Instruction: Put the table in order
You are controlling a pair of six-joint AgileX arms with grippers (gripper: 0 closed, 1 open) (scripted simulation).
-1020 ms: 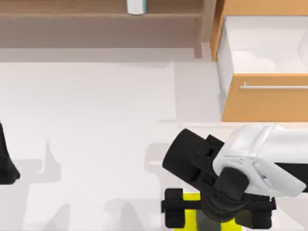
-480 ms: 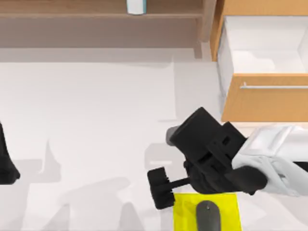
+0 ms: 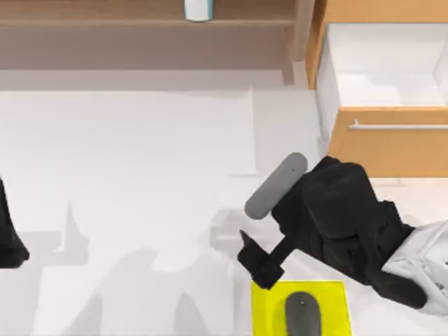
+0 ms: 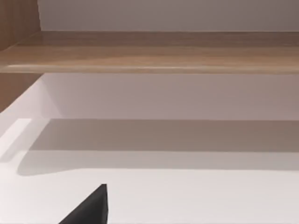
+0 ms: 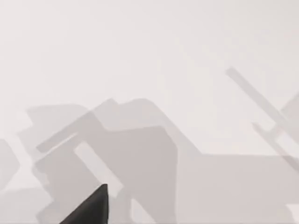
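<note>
Right fingers (image 3: 260, 260) hover over white table (image 3: 140, 175) beside yellow pad (image 3: 266, 308).

Broad bare table (image 3: 140, 175) left, open drawer (image 3: 385, 140) and shelf (image 3: 140, 21) blocking rear

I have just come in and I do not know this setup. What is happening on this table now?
A two-arm robot is tidying the white table. The right gripper hangs low near the front, just beyond the corner of a yellow pad, on which a grey mouse lies, not held. At the top view's right, a wooden cabinet's drawer stands open. A small bottle stands on the shelf at the back. The left arm is parked at the left edge.
</note>
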